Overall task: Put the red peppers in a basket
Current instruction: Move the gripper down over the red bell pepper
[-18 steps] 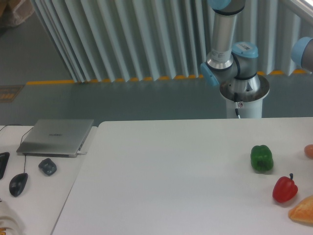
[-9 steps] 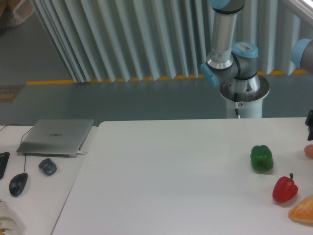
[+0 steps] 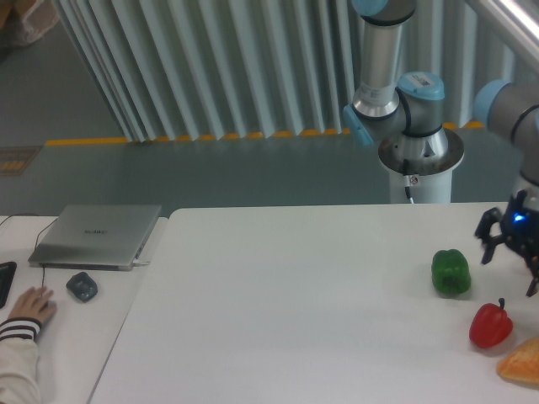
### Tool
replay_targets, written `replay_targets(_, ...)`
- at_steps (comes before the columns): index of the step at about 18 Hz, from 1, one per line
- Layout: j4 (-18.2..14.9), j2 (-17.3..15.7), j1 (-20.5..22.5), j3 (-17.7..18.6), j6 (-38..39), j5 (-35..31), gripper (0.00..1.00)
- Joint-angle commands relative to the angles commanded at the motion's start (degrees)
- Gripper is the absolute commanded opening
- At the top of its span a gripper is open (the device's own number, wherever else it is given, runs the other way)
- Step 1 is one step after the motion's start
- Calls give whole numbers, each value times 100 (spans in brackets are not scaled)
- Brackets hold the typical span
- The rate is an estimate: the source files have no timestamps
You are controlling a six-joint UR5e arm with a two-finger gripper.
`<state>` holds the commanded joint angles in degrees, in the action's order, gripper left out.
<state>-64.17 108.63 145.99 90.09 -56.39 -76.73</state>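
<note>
The red pepper [image 3: 490, 326], glossy with a short dark stem, stands on the white table [image 3: 286, 303] near the right front. My gripper [image 3: 509, 271] hangs just above and behind it, slightly to its right. Its dark fingers are spread, so it is open and holds nothing. No basket is in view.
A green bell pepper [image 3: 450, 272] sits left of the gripper, close to one finger. An orange-tan wedge [image 3: 522, 362] lies at the right edge in front of the red pepper. On the left are a closed laptop [image 3: 97, 236], a small dark object [image 3: 82, 286] and a person's hand [image 3: 29, 307].
My gripper has come in from the right edge, moving left and down toward the peppers. A person's hand now covers the mouse at the left.
</note>
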Motion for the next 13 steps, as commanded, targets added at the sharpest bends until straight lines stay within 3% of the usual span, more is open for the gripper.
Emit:
replay_targets(5,300,62,-44,26,1058,184,100)
replay_targets(13,388,273,-79,343,1174,-263,100)
